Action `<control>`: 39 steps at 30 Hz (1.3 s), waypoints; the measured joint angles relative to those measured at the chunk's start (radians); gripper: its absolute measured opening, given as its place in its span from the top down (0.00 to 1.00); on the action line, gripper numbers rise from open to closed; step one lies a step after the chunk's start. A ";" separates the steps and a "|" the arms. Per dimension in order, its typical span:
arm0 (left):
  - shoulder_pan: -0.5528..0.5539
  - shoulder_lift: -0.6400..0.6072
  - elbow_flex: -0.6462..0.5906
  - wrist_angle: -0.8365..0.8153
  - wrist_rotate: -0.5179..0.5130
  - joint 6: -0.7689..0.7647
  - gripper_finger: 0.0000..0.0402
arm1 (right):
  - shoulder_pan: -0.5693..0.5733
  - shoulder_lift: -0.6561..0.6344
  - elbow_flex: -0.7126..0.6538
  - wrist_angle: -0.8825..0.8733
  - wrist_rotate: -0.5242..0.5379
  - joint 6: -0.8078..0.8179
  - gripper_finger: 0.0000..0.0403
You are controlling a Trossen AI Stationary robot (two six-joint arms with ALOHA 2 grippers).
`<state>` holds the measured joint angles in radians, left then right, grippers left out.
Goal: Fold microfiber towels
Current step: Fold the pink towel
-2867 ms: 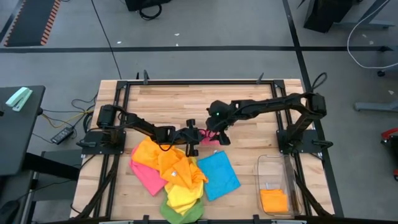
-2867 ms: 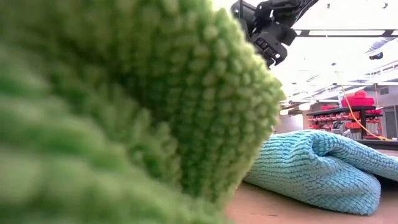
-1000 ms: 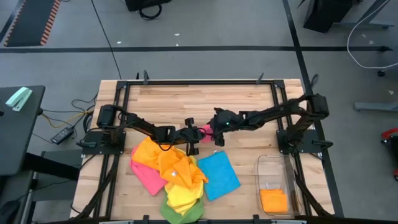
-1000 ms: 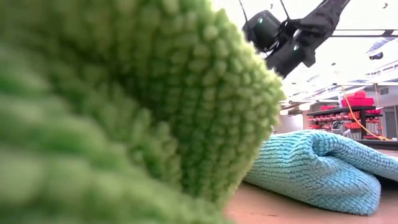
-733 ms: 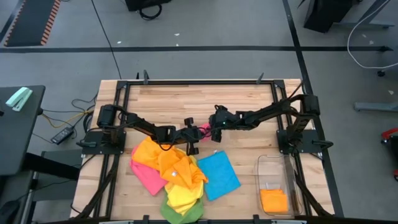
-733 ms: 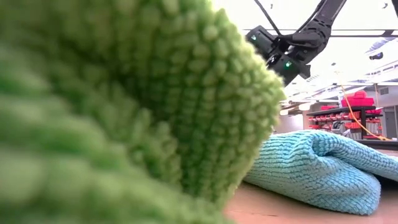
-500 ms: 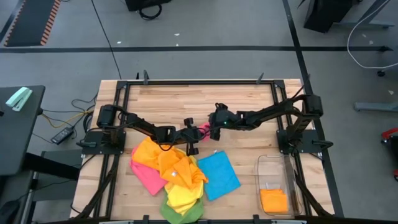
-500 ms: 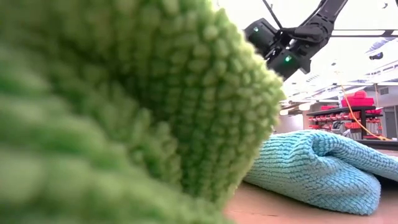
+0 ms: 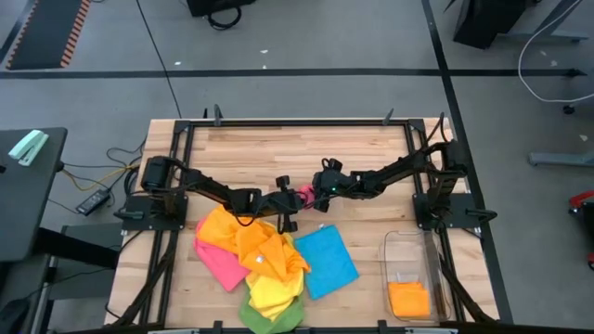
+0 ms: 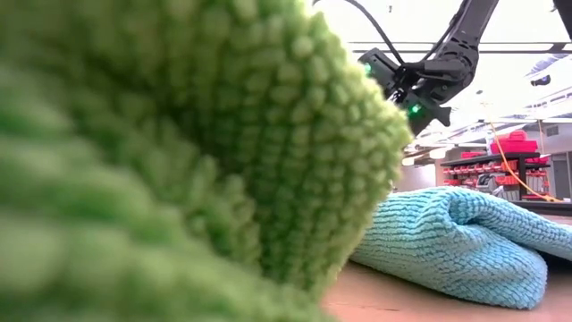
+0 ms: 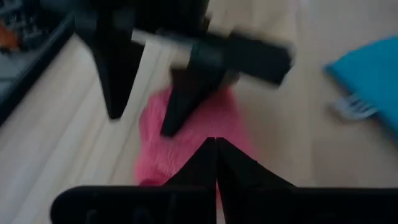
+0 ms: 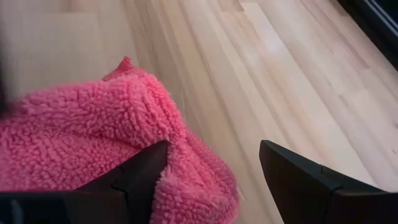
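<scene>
A small bunched pink towel (image 9: pixel 303 193) lies on the wooden table between my two grippers. My left gripper (image 9: pixel 293 198) comes at it from the table's left and is shut at its edge (image 11: pixel 216 146). My right gripper (image 9: pixel 316 192) comes from the right, low and open (image 12: pixel 211 174), with the towel's near edge (image 12: pixel 186 180) between its fingers. A pile of orange (image 9: pixel 237 237), pink (image 9: pixel 218 264), yellow (image 9: pixel 269 292) and green (image 9: pixel 269 317) towels lies near the front edge, with a blue towel (image 9: pixel 325 260) beside it. My left gripper is shut on the pink towel's edge (image 11: pixel 198 138), coming about level from the table's left. Its own fingers hide the place of contact. The towel rests bunched on the table. I cannot tell whether my right gripper's finger (image 12: pixel 146 171) touches the towel.
A clear plastic bin (image 9: pixel 413 250) at the front right holds a folded orange towel (image 9: pixel 408 299). The low view is mostly blocked by the green towel (image 10: pixel 179 161), with the blue towel (image 10: pixel 465 241) behind it. Bare wood lies along the table's far side.
My right arm has drawn in and sunk a little, bringing its gripper down beside the pink towel. My left gripper has risen a little and the towel has shifted.
</scene>
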<state>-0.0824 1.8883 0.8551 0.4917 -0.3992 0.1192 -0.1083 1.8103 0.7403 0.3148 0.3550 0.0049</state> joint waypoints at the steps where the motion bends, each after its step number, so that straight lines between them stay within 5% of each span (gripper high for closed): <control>1: -0.002 -0.003 0.008 0.012 -0.001 0.014 0.96 | 0.000 -0.002 0.000 -0.001 0.000 0.000 0.34; 9: 0.021 0.018 0.041 0.029 0.010 0.008 0.88 | 0.000 -0.025 -0.002 -0.033 -0.018 -0.016 0.34; 15: 0.067 0.029 0.042 -0.001 0.240 0.006 0.72 | -0.001 -0.025 -0.002 -0.036 -0.031 -0.016 0.34; 23: 0.140 0.029 0.042 -0.042 0.344 0.033 0.52 | -0.001 -0.025 -0.002 -0.036 -0.047 -0.016 0.34; 39: 0.168 0.029 0.043 -0.164 0.370 -0.036 0.60 | -0.001 -0.100 -0.004 -0.058 -0.060 -0.006 0.34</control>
<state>0.0860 1.9171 0.8978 0.3280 -0.0292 0.0831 -0.1088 1.7103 0.7364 0.2572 0.2945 -0.0011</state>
